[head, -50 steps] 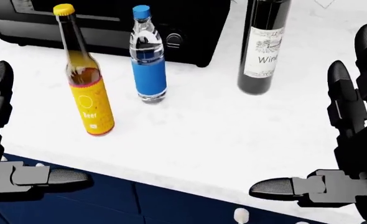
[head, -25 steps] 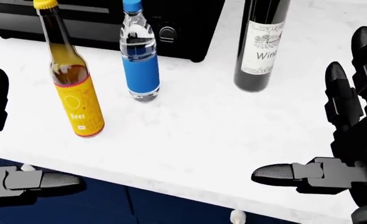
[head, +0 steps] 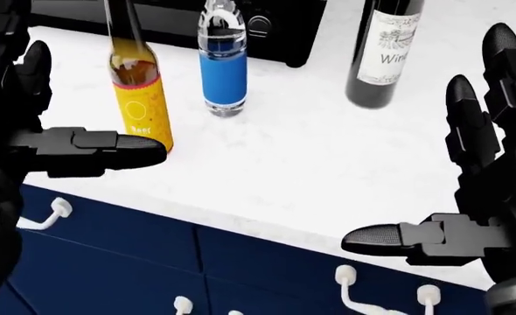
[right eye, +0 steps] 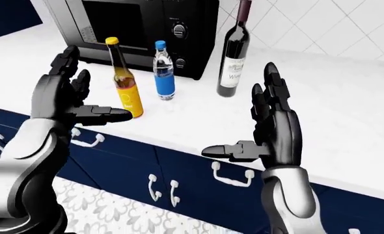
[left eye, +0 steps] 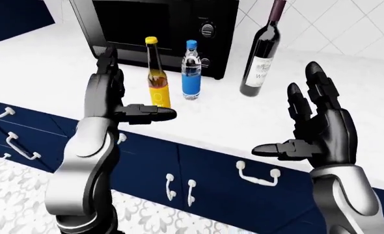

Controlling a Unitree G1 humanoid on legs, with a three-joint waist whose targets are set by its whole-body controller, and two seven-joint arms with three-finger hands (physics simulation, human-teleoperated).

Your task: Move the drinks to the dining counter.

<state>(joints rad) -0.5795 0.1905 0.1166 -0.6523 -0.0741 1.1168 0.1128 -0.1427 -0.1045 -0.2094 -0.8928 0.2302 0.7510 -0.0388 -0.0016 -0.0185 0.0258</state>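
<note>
You're barely getting started: beer bottle (right eye: 126, 85), water bottle (right eye: 165, 73) and wine bottle (right eye: 232, 53) are all sitting upper-middle on the desk (right eye: 322, 117), and both hands' fingers (right eye: 275, 105) are hovering spread, holding nothing.

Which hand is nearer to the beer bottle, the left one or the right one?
Left. The left hand is open just left of the beer bottle; the right hand is open far to its right.

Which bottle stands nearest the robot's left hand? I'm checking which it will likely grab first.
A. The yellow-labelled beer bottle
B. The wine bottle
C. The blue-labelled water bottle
A: the open left hand has its thumb just before the beer bottle; the others stand further right.
</note>
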